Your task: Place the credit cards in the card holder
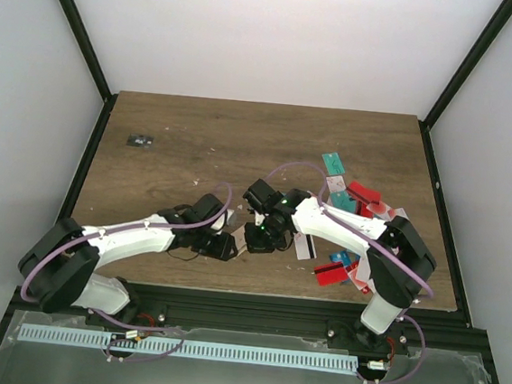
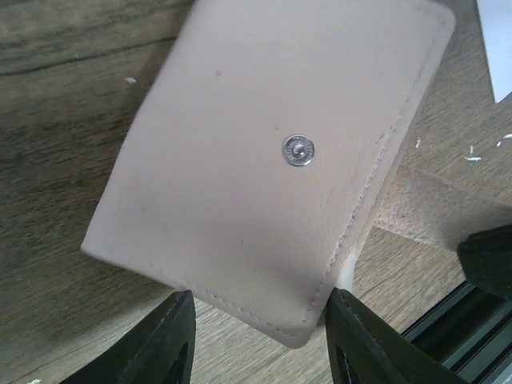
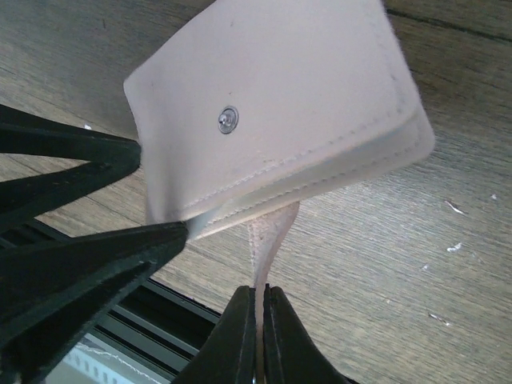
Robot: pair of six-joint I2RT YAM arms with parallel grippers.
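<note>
the card holder (image 2: pixel 240 184) sits tilted, apparently clear of the tabletop (image 1: pixel 243 136), near the front edge and between the two arms. the right gripper (image 3: pixel 260 292) is clenched on the snap tab (image 3: pixel 270 232), which runs from the holder's lower edge straight into its jaws. the holder's body lies just beyond that gripper. the left gripper (image 2: pixel 260 300) straddles one corner of the holder with a finger at each side, but whether it presses or merely flanks the corner cannot be told. the holder looks folded, so drawing the tab away from the body is probably the step in hand. the credit cards (image 1: pixel 350 201) lie scattered well to the right, nearer the right arm.
</note>
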